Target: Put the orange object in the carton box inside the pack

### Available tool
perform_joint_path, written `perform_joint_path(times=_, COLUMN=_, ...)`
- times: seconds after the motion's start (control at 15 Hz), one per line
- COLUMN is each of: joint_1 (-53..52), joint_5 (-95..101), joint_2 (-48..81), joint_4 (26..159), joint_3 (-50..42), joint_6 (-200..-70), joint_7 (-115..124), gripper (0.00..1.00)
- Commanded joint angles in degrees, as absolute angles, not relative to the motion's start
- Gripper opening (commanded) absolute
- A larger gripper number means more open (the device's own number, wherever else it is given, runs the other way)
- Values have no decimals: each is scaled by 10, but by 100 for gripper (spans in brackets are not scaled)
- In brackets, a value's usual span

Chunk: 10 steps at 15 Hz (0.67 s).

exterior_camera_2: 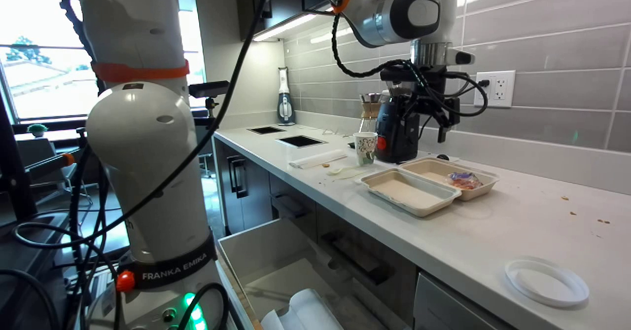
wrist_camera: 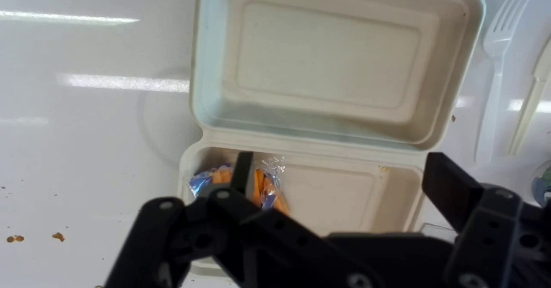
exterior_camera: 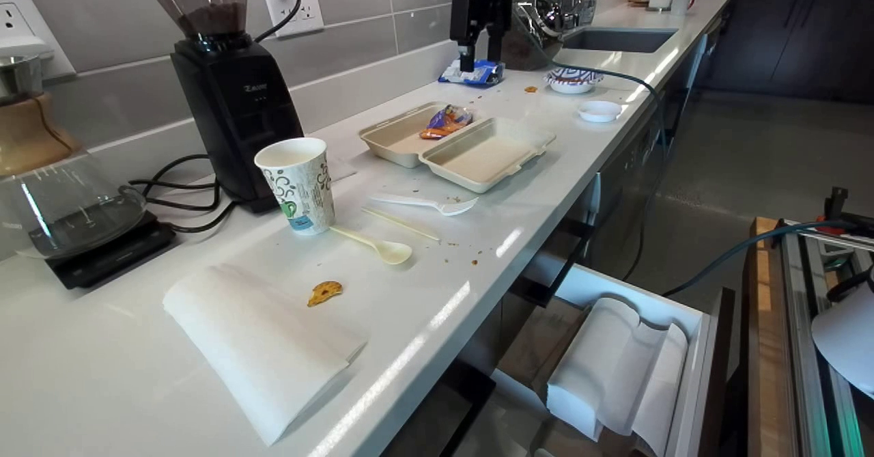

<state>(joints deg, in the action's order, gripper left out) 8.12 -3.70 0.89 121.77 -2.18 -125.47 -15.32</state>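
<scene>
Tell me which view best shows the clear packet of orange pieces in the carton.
The wrist view: the packet appears largest there, its orange pieces distinct, though one of the fingers hides part. Both exterior views show it smaller, with no fingers over it.

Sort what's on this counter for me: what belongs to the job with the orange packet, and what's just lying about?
For the job:
packet of orange pieces
clamshell takeout box holding it
open gripper

Just lying about:
white fork
cream spoon
patterned paper cup
coffee grinder
</scene>
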Motion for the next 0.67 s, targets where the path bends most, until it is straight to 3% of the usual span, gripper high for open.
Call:
perform_joint_path(times=0.0, joint_1=67, joint_5=-24, joint_2=-20, joint_4=1229, joint_3=-30, joint_6=-1223, joint_7=-115, gripper=100)
perform_joint_path(times=0.6, joint_1=64, joint_5=-34, joint_2=-12, joint_4=1218, joint_3=-33, joint_6=-1232, joint_7=-117, gripper=100)
